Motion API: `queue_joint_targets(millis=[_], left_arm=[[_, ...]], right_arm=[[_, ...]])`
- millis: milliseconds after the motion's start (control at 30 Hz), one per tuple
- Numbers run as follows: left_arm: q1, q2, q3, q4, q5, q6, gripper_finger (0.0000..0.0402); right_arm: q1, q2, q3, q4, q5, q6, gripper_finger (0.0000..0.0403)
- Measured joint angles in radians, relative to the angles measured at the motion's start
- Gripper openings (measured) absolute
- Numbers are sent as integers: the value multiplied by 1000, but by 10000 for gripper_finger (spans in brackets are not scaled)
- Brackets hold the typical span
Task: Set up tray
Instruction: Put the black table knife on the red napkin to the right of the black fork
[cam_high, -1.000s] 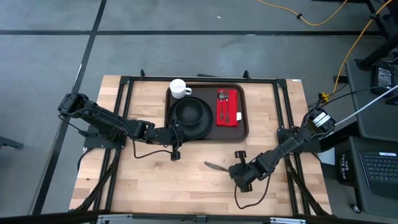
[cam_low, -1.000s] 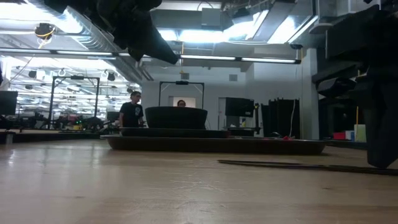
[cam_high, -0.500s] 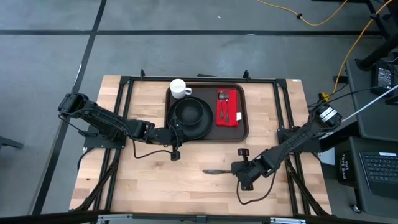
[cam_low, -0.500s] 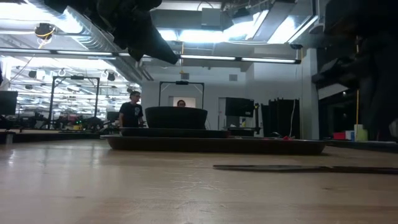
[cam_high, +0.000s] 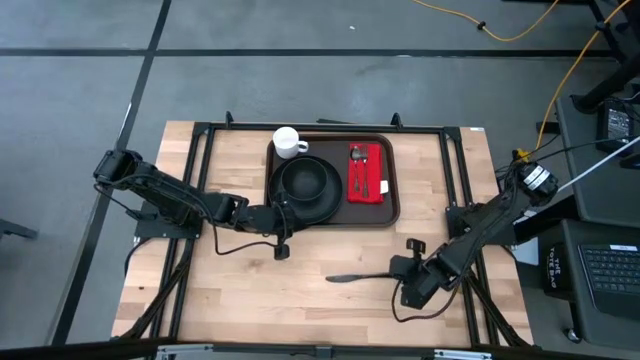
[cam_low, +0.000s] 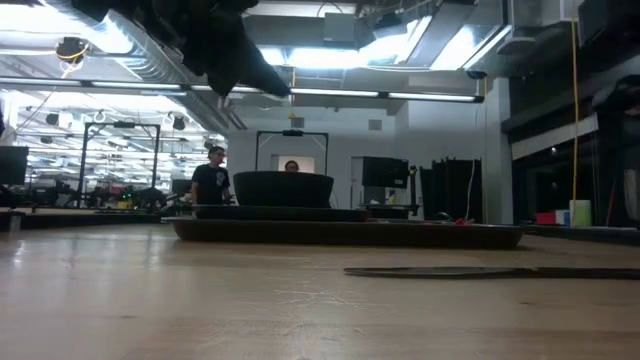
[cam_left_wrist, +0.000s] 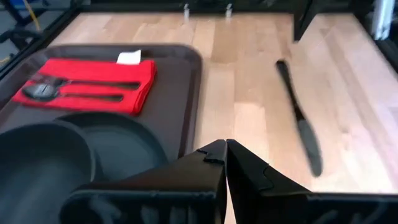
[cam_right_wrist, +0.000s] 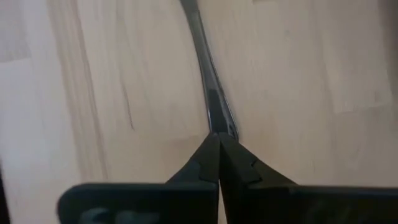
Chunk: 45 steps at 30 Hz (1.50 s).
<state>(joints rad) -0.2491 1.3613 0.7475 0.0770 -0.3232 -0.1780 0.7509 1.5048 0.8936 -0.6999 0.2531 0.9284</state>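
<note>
You are holding the right gripper (cam_right_wrist: 217, 138) shut and empty above the knife (cam_high: 357, 277) handle, low near the worktop's front right, probably to carry it to the tray (cam_high: 393, 195). That tray is sitting at the back edge's middle, and the plate (cam_high: 320, 203), bowl (cam_high: 304, 180) and red napkin (cam_high: 366, 172) are filling most of it. Your left gripper (cam_left_wrist: 225, 149) is waiting at the tray's front left corner, fingers together and empty, near the knife's likely path.

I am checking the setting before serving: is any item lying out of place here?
Yes. A dark knife lies on the bare table, outside the tray, which already holds plate, bowl and napkin. The shut right pincer is at its handle end.
</note>
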Motion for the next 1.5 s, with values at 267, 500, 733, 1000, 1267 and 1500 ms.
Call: queue_joint_targets(millis=[267,500,733,1000,1267,1500], left_arm=[[-108,0,0,31,-80,-24,3],[-179,62,45,27,-146,-66,3],[-183,229,240,-137,-62,-75,3],[-219,369,417,-262,-59,-98,3],[-235,380,427,-261,-52,-157,3],[-235,380,427,-261,-35,-162,4]], right_arm=[[2,15,0,-3,-3,13,0],[26,10,0,-3,-8,5,0],[47,3,0,-4,37,3,0],[35,3,0,-12,3,-91,0],[-24,3,-19,20,-88,-149,0],[-26,3,-50,75,-98,-138,0]])
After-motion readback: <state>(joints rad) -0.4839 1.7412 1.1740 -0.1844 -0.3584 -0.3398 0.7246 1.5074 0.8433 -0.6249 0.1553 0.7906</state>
